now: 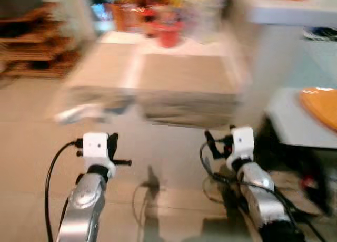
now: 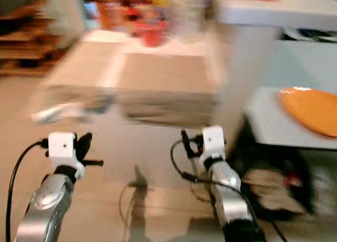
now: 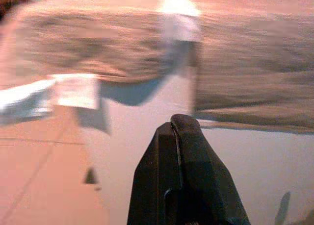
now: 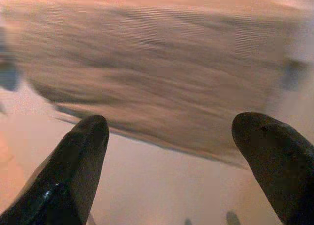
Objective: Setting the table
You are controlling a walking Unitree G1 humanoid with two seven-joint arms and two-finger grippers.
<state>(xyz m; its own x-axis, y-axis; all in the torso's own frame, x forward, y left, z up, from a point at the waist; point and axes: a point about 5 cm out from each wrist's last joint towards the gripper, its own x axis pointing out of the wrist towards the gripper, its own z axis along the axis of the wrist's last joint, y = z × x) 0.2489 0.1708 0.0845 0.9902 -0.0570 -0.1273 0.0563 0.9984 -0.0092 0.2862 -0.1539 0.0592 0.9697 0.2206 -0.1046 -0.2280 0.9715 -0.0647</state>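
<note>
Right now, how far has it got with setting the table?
Barely begun, by the look of it. Both arms are held out empty: the left gripper has its jaws shut on nothing, the right gripper has its jaws spread wide. An orange plate sits on a grey surface to the right, untouched. The blur suggests walking. Everything is left.

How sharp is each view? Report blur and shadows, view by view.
Left and right eye views: motion blur smears the table and orange plate; the arms stay fairly crisp and cast soft shadows on the floor. Left wrist view: the left gripper, shut, is sharp against a streaked background. Right wrist view: the right gripper, open, has clear fingertips; the placemat edge behind is blurred.
</note>
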